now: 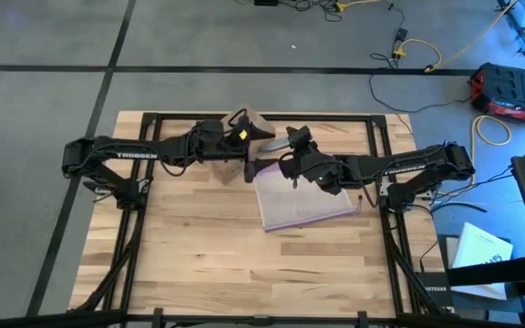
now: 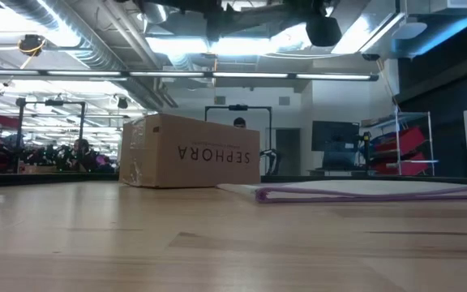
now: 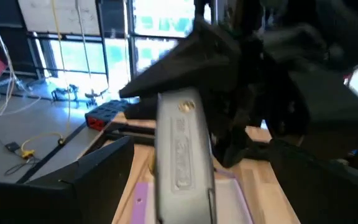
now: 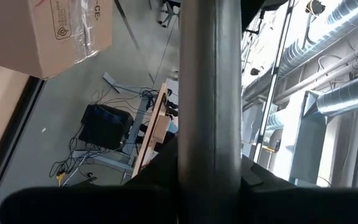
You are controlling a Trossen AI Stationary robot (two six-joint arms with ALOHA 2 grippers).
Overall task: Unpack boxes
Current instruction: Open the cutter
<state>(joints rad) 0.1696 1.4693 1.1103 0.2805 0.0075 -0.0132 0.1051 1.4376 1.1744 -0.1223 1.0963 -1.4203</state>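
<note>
Box (image 2: 190, 152) sits on desk (image 1: 208, 264) near far edge, SEPHORA lettering upside down in low view. Clear bag with purple edge (image 1: 303, 204) lies flat just beside it. Left claw (image 1: 250, 169) raised near box, fingers spread, released. Right claw (image 1: 292, 143) clenched on grey knife-like tool (image 3: 184, 155), held above bag, blade pointing toward left claw.

A flat clear plastic bag with a purple zip edge (image 1: 303, 206) is lying on the pale wooden slatted table (image 1: 199, 264). A small grey knife-like tool (image 3: 182, 155) is showing above it. A red and black case (image 1: 509, 93) and yellow cable (image 1: 463, 46) are lying on the grey floor.
</note>
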